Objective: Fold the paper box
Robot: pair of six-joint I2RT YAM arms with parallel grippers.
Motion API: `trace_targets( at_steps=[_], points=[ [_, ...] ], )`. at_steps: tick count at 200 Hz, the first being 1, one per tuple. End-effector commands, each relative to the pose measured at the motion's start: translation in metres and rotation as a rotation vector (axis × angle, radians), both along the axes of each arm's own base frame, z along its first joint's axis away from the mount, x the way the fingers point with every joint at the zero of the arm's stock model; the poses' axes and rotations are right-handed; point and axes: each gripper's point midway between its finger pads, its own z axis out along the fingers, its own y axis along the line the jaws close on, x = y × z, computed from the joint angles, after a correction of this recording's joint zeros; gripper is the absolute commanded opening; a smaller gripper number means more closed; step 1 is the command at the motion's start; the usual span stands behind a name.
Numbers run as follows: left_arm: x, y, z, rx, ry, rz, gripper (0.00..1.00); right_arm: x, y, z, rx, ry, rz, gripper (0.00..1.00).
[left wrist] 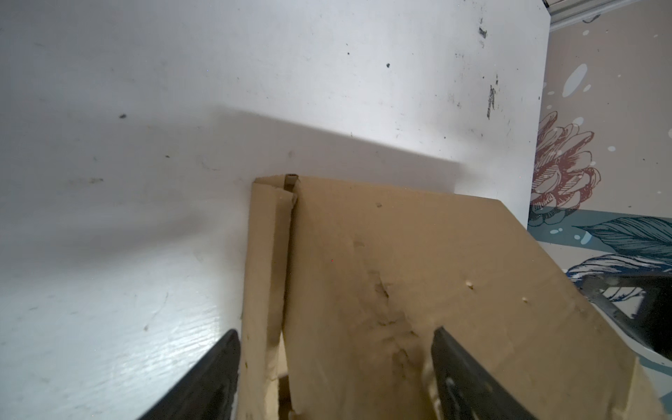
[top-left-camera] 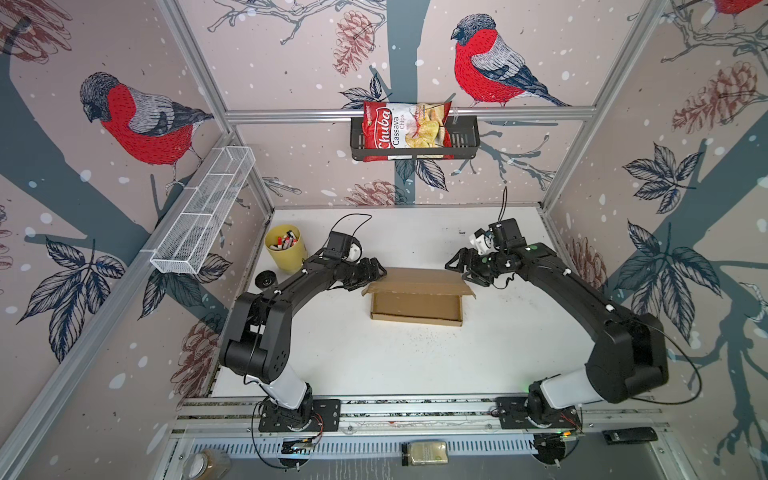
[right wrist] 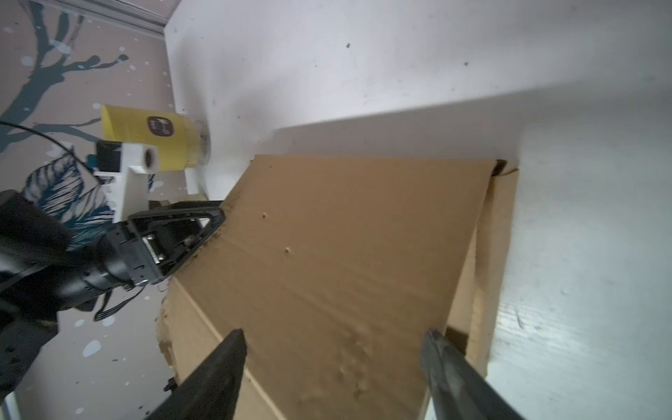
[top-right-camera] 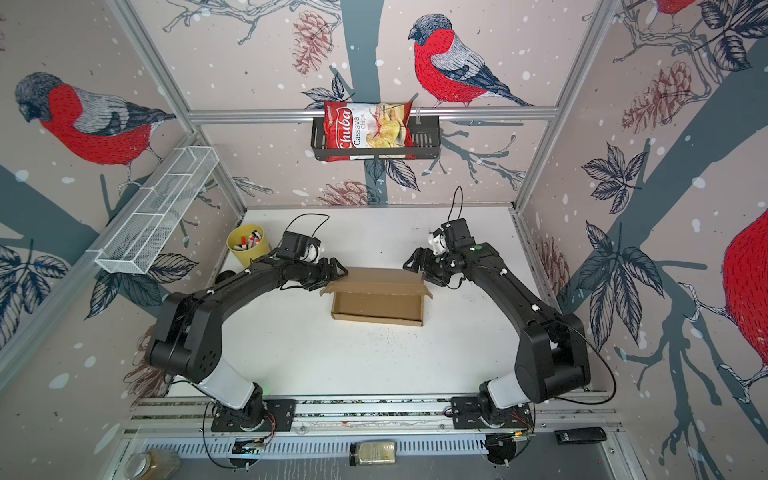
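You have the box (top-left-camera: 415,307) at the centre of the frame in both top views, sitting on the white counter (top-left-camera: 374,365). It is a shallow brown tray, open on top. Its lid (top-left-camera: 419,280) is raised along the tray's upper edge and leans over it. The lid's 2 corners stick out past the tray at left and right.

Your left tool (top-left-camera: 376,270) is at the lid's left end. In the right wrist view you see it right at that edge, seemingly touching it. Its jaws are spread: in the left wrist view the 2 fingers (left wrist: 218,371) stand wide apart, with the lid and a narrow side flap (left wrist: 265,272) showing between them. They clamp nothing that you can see.

Your right tool (top-left-camera: 457,266) is at the lid's right end, just beside the corner. Its jaws are spread too. In the right wrist view its fingers (right wrist: 218,367) stand wide apart in front of the lid's face, and you cannot tell whether they touch it.

A yellow cup (top-left-camera: 286,248) holding markers stands at the left of the counter, well apart from the box. A chip bag (top-left-camera: 405,131) sits in a black basket (top-left-camera: 467,139) on the back wall, at the upper centre of the frame.
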Motion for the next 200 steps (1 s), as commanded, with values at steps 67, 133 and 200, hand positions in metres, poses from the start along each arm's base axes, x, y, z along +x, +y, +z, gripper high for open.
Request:
trace_targets(
  at_steps=[67,133,200],
  points=[
    [-0.015,0.003,-0.015,0.04,0.015,-0.016,0.75,-0.012,-0.015,-0.038,-0.135,0.039,-0.055,0.68],
    [-0.021,0.005,-0.019,0.049,0.015,-0.021,0.74,-0.044,-0.016,-0.022,-0.08,0.089,-0.061,0.81],
    [-0.035,0.008,-0.037,0.112,0.032,-0.036,0.66,-0.063,-0.005,-0.07,-0.065,0.135,-0.065,0.6]
  ],
)
